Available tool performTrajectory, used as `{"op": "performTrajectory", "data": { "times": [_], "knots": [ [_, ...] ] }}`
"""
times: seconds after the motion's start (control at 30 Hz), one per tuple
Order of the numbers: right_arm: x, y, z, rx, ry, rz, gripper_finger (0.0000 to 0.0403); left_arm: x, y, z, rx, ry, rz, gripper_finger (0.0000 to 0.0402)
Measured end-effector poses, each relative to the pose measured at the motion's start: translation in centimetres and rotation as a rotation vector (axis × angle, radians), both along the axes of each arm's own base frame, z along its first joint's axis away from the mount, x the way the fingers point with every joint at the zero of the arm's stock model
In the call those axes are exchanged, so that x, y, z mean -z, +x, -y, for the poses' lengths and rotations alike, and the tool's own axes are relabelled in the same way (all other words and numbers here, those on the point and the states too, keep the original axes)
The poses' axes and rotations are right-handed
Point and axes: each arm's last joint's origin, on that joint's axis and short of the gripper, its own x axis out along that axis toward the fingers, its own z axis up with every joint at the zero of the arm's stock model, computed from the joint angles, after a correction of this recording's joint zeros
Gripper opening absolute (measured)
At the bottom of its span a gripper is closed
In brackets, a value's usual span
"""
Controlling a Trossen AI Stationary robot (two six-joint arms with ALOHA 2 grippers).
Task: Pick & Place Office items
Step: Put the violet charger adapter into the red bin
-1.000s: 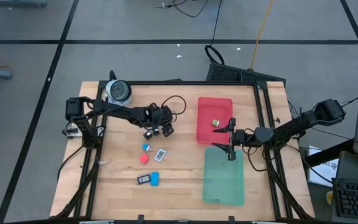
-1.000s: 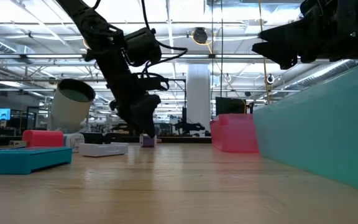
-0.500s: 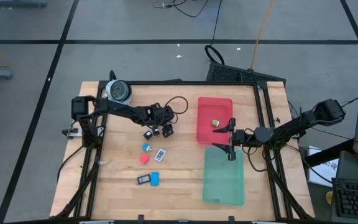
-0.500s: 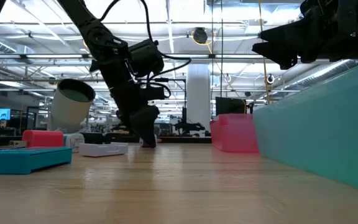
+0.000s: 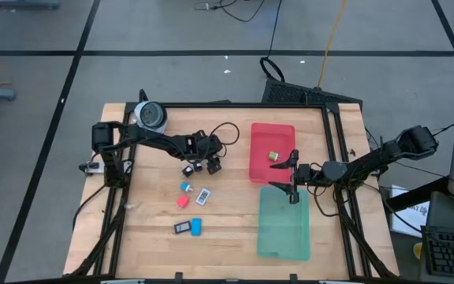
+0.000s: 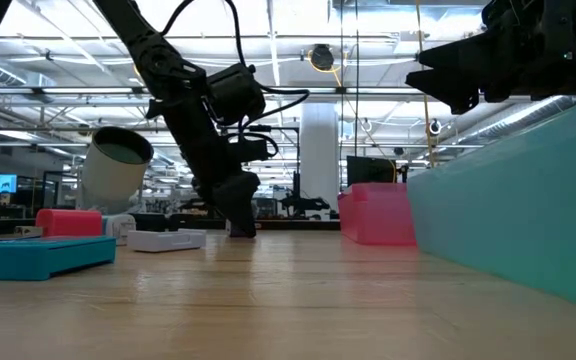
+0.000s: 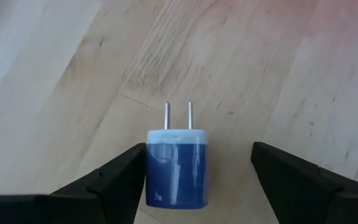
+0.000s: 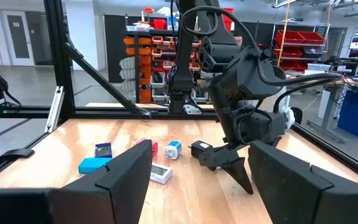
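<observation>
My left gripper (image 5: pixel 199 166) is open and low over the table, near the wooden top's middle. A blue charger plug (image 7: pixel 176 171) with two metal prongs lies flat between its fingers. Toward the near edge lie a small light-blue piece (image 5: pixel 186 187), a white labelled tag (image 5: pixel 203 195), a pink-red piece (image 5: pixel 183 201), a dark block (image 5: pixel 182 228) and a blue bar (image 5: pixel 197 226). One small item (image 5: pixel 274 156) rests in the red tray (image 5: pixel 262 170). My right gripper (image 5: pixel 292 178) hangs open where the red tray meets the green tray (image 5: pixel 284 229). My left gripper has the inner side of one finger (image 7: pixel 126 177) against a long side of the charger's blue body (image 7: pixel 154 177). The other finger (image 7: pixel 278 171) stands apart from it. The fingers slant down from above, along the plug. The plug lies flat on the table, prongs (image 7: pixel 178 115) pointing away.
A round grey roll (image 5: pixel 150 116) stands at the table's far left corner. The two trays lie side by side on the right half. A black frame (image 5: pixel 211 105) runs round the table. Bare wood (image 5: pixel 235 229) lies between the small items and the green tray.
My left gripper has come down to the table, settling round the blue plug, which showed below its fingers a second ago. My right arm has kept still.
</observation>
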Motion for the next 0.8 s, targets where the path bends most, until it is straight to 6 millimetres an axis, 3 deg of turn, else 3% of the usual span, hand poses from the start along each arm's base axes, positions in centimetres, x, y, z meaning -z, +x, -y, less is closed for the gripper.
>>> {"op": "performTrajectory", "data": {
  "times": [0.27, 0.67, 0.8],
  "knots": [
    [0.0, 0.0, 0.0, 0.0, -0.002, 0.0, 0.0253, 0.15, -0.22, 0.06, -0.005, -0.013, -0.025, 0.0286],
    [0.0, 0.0, 0.0, 0.0, -0.002, 0.0, 0.0253, 0.29, -0.23, 0.23, -0.008, -0.057, -0.014, 0.0141],
    [0.01, 0.0, 0.0, 0.0, -0.002, -0.001, 0.0253, 0.28, -0.17, 0.48, 0.033, -0.026, -0.031, 0.0132]
  ]
}}
